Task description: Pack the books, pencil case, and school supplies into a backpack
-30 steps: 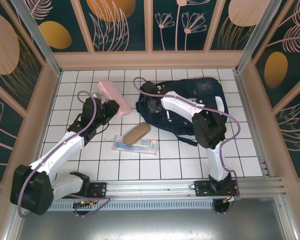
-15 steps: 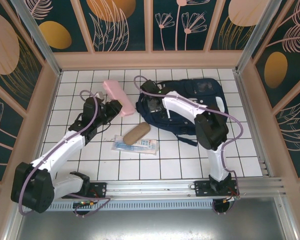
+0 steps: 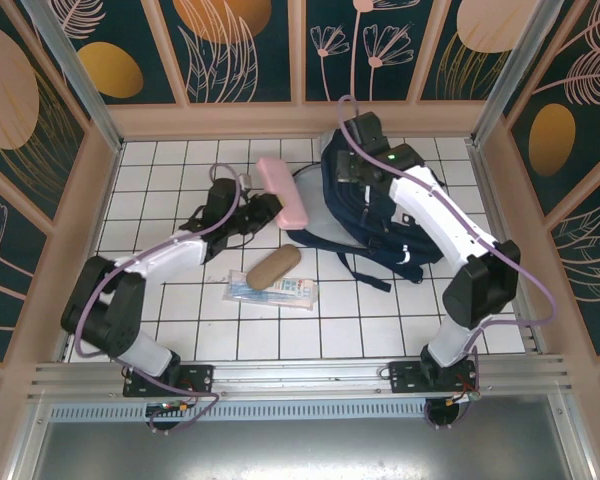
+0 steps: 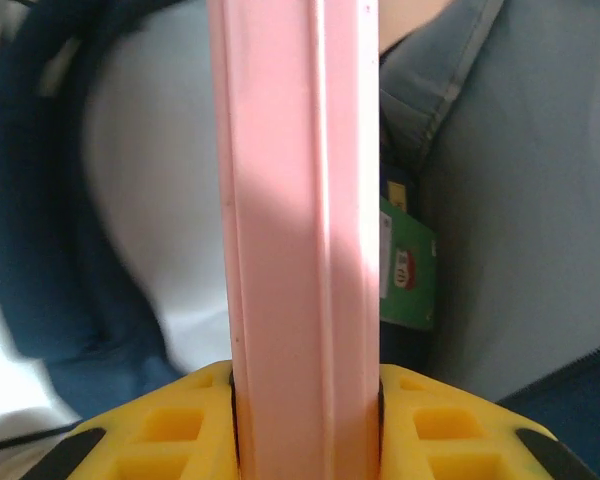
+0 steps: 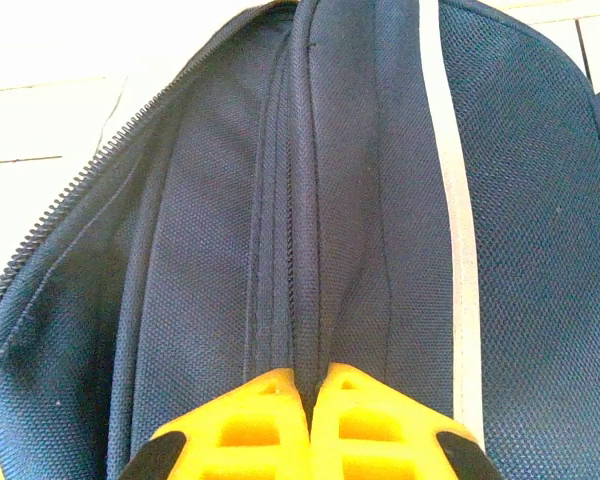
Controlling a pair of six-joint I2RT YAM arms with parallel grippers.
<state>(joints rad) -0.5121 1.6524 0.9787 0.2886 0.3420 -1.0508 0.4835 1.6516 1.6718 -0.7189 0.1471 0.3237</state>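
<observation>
Backpack (image 3: 358, 215) lies on white-tiled table (image 3: 160, 170), floral panels (image 3: 230, 50) behind.

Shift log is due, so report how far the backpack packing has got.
Done: a green booklet already sits inside the backpack. In hand: the left gripper holds the pink case at the opening, while the right gripper pinches the backpack's fabric. Left: the brown pouch and the clear packet lie on the table.

arms (image 3: 445, 215): white links, black joints | cables (image 3: 341, 108): purple | fingers (image 5: 250, 425): yellow
</observation>
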